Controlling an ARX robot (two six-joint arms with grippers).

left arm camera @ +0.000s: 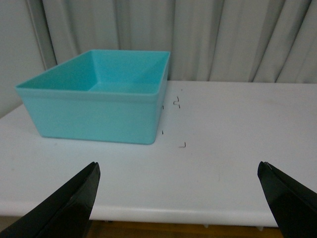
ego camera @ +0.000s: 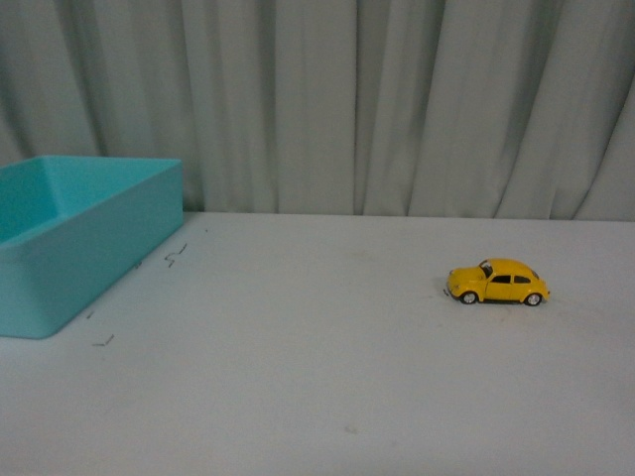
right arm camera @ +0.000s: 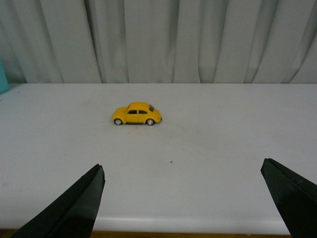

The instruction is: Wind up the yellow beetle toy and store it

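My left gripper spread wide before turquoise bin near worktop far left corner, right gripper agape too, yellow beetle toy on its wheels toward right edge

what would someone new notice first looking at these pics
The yellow beetle toy stands out most, alone on its wheels toward the right of the white table. Next is the big turquoise bin on the table's left side, with nothing visible inside. The left claw and right claw are both open and hold nothing.
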